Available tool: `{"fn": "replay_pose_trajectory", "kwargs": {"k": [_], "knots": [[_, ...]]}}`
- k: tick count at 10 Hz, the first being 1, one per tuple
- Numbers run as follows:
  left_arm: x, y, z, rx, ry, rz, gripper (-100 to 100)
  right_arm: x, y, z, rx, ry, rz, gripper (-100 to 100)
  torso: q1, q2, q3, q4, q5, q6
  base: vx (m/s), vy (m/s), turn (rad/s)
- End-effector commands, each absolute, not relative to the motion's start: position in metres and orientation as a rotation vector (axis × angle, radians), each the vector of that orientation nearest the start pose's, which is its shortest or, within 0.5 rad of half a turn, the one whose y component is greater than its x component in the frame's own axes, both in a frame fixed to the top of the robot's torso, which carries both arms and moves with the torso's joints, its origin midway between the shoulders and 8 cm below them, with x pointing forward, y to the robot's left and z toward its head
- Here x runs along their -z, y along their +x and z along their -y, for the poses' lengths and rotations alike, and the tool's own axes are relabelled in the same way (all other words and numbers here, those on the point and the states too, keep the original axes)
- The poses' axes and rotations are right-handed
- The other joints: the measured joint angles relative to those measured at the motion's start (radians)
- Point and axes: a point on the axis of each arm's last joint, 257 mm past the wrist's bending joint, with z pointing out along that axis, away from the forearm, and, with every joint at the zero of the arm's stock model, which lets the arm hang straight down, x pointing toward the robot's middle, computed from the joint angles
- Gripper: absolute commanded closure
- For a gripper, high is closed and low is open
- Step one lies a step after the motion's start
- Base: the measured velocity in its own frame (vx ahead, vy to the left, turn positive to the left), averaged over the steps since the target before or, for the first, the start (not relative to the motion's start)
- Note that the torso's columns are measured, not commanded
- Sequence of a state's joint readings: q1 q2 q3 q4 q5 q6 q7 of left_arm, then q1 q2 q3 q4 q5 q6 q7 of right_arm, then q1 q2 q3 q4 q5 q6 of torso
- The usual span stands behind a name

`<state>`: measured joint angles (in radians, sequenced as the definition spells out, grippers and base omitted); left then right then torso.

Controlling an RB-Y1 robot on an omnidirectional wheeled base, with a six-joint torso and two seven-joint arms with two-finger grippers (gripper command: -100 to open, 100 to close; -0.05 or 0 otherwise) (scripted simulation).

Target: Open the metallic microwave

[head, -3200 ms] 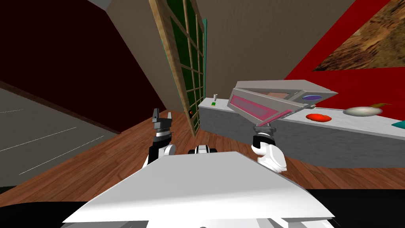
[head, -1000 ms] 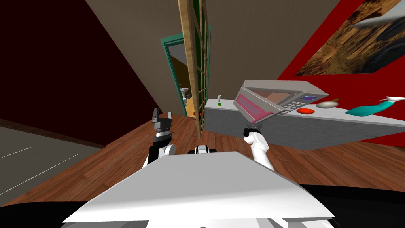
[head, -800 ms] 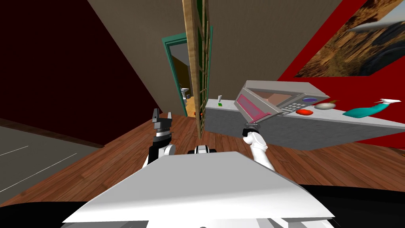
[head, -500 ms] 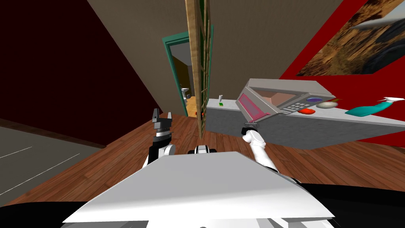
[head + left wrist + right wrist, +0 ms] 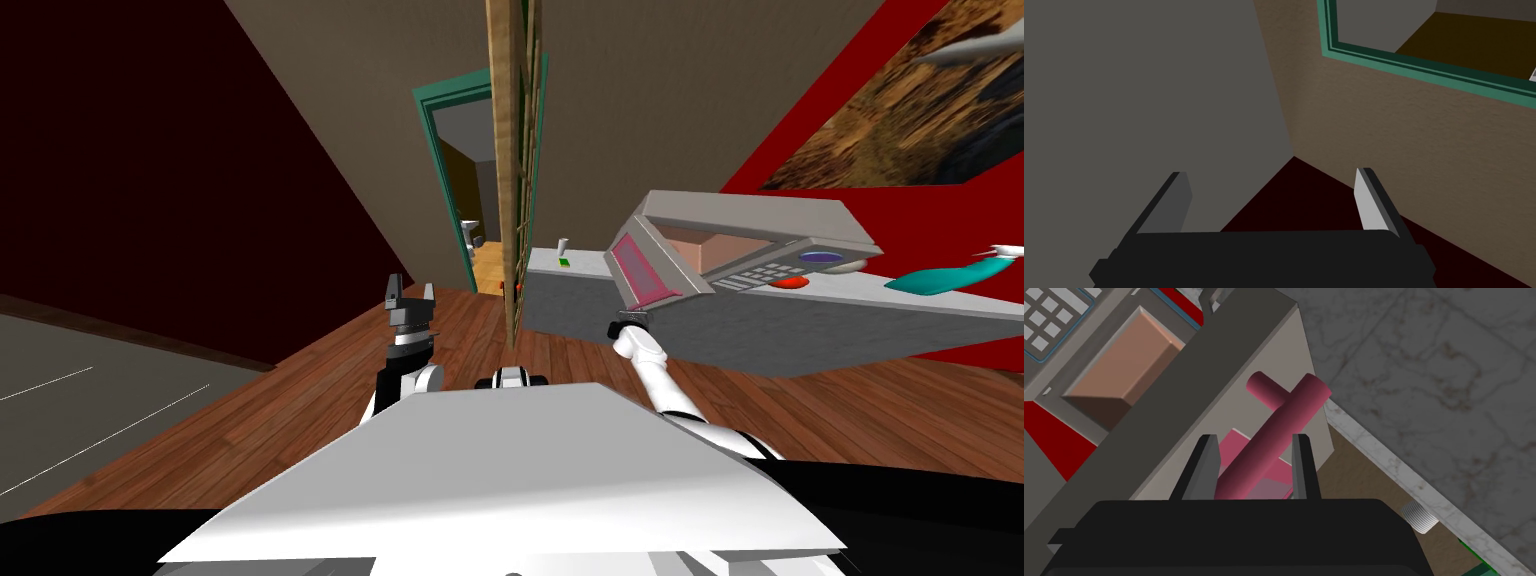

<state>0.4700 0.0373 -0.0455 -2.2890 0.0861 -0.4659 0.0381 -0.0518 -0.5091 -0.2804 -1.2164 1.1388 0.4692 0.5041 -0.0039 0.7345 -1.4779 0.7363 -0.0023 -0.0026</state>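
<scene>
The right gripper [image 5: 1251,468] has its two fingers [image 5: 1205,463] closed in on the pink handle [image 5: 1274,433], one pressing each side of the bar near its end. A short pink stub joins the handle to the grey door [image 5: 1264,368], whose pink window shows just behind the fingers. In the head view the right gripper [image 5: 628,322] sits at the free corner of the door [image 5: 648,265], with the white forearm stretched out to it. The door stands swung well out from the microwave [image 5: 770,212], hinged on the side away from the keypad [image 5: 757,272], and the brown cavity [image 5: 700,243] lies open to view. A purple dial [image 5: 821,257] sits just past the keypad. The microwave stands on a grey counter [image 5: 780,325]. A small white bottle [image 5: 563,245] and a green bit [image 5: 565,262] sit at the counter's left end, apart from the door. A red thing [image 5: 792,282] lies just beside the microwave, under the dial, and a teal thing [image 5: 930,282] lies farther to the right. The left gripper [image 5: 410,296] is raised over the wood floor [image 5: 300,400], well apart from the counter. In its wrist view the left gripper [image 5: 1271,200] has its fingers spread wide with nothing between them.
</scene>
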Motion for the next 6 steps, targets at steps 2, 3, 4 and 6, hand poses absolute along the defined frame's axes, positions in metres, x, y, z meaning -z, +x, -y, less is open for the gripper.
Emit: {"fn": "replay_pose_trajectory", "kwargs": {"k": [2, 3, 4, 6], "knots": [[-0.031, 0.351, -0.267, 1.451, -0.705, -0.583, 0, 0.245, 0.430, 0.690, 1.149, 0.261, -1.792, 100, 0.008, 0.003, 0.001, 0.001, 0.004, 0.002, -0.016, 0.097, 0.012], [-0.031, 0.351, -0.267, 1.451, -0.705, -0.583, 0, 0.227, 0.437, 0.700, 1.180, 0.278, -1.762, 100, 0.005, 0.005, 0.002, 0.002, 0.003, 0.004, -0.028, 0.140, -0.042], [-0.031, 0.351, -0.267, 1.451, -0.706, -0.583, 0, 0.230, 0.426, 0.713, 1.218, 0.283, -1.771, 100, 0.010, 0.006, 0.003, 0.003, 0.005, 0.003, -0.010, 0.147, -0.014], [-0.031, 0.351, -0.267, 1.451, -0.705, -0.583, 0, 0.219, 0.436, 0.716, 1.180, 0.274, -1.781, -100, 0.006, 0.006, 0.003, 0.003, 0.005, 0.003, -0.003, 0.075, -0.017]]}}
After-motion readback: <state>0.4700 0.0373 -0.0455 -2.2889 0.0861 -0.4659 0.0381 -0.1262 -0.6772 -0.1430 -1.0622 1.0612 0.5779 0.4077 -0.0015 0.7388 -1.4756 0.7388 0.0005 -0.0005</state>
